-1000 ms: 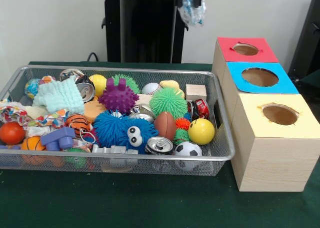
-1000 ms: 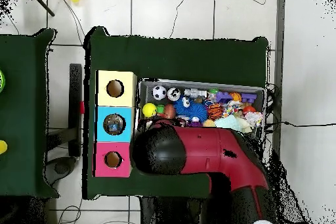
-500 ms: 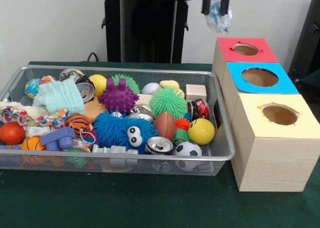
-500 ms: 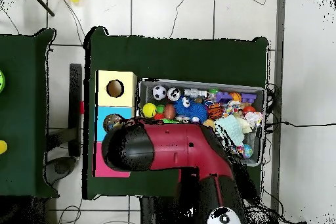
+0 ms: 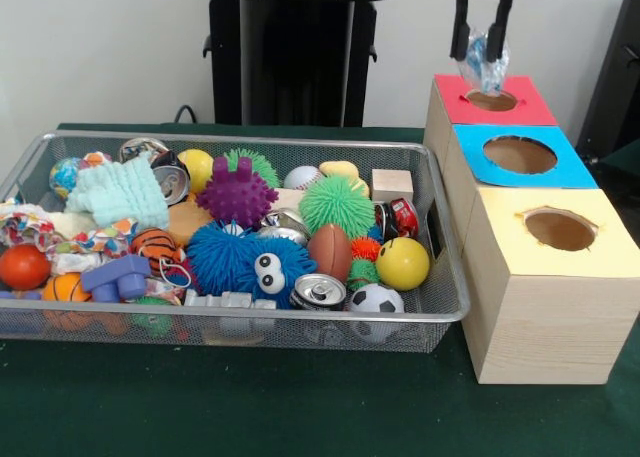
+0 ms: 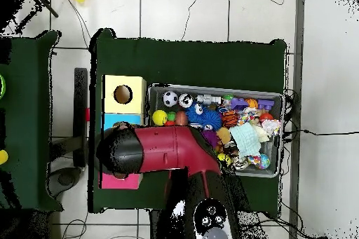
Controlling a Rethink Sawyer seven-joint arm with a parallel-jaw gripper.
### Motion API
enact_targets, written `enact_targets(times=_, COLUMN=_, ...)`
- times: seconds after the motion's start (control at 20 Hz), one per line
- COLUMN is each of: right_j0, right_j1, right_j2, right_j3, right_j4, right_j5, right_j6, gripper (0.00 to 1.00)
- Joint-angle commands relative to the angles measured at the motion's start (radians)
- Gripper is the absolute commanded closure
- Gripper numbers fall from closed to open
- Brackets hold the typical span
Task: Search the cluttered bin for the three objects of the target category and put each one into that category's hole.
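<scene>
Gripper (image 5: 482,39): fingers clamped on a crinkly clear bottle (image 5: 488,65), hanging just above the red hole (image 5: 491,99).
Bin (image 5: 445,277): at 9 o'clock of the boxes; no other bottles visible.
Progress: this bottle's drop pending, judged.

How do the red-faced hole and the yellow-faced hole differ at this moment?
The red-faced hole sits farthest from the front camera, with the gripper hanging a crinkly clear bottle just above it; the yellow-faced hole sits nearest, with nothing over it. Overhead, the arm covers the red one, while the yellow one shows. Both are round cut-outs in pale wooden boxes.
</scene>
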Motion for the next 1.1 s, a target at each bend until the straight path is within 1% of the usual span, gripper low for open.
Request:
enact_targets(times=0.05, right_j0=0.016, right_j1=0.123, right_j2=-0.036, right_j3=-0.056, right_j4=0.04, right_j5=-0.105, right_j6=0.24, gripper=1.0)
enact_targets(times=0.3, right_j0=0.024, right_j1=0.214, right_j2=-0.049, right_j3=-0.129, right_j4=0.044, right_j5=-0.1, right_j6=0.209, gripper=1.0)
enact_targets(times=0.4, right_j0=0.035, right_j1=0.24, right_j2=-0.06, right_j3=-0.145, right_j4=0.042, right_j5=-0.114, right_j6=0.215, gripper=1.0)
enact_targets(times=0.5, right_j0=0.049, right_j1=0.247, right_j2=-0.073, right_j3=-0.147, right_j4=0.046, right_j5=-0.128, right_j6=0.23, gripper=1.0)
enact_targets(times=0.7, right_j0=0.078, right_j1=0.229, right_j2=-0.099, right_j3=-0.127, right_j4=0.06, right_j5=-0.13, right_j6=0.253, gripper=1.0)
enact_targets(times=0.9, right_j0=0.123, right_j1=0.2, right_j2=-0.139, right_j3=-0.117, right_j4=0.073, right_j5=-0.102, right_j6=0.28, gripper=1.0)
enact_targets(times=0.95, right_j0=0.139, right_j1=0.185, right_j2=-0.147, right_j3=-0.105, right_j4=0.086, right_j5=-0.082, right_j6=0.294, gripper=1.0)
enact_targets(times=1.0, right_j0=0.173, right_j1=0.162, right_j2=-0.171, right_j3=-0.097, right_j4=0.092, right_j5=-0.062, right_j6=0.326, gripper=1.0)
enact_targets(times=1.1, right_j0=0.22, right_j1=0.11, right_j2=-0.191, right_j3=-0.061, right_j4=0.132, right_j5=-0.011, right_j6=0.374, gripper=1.0)
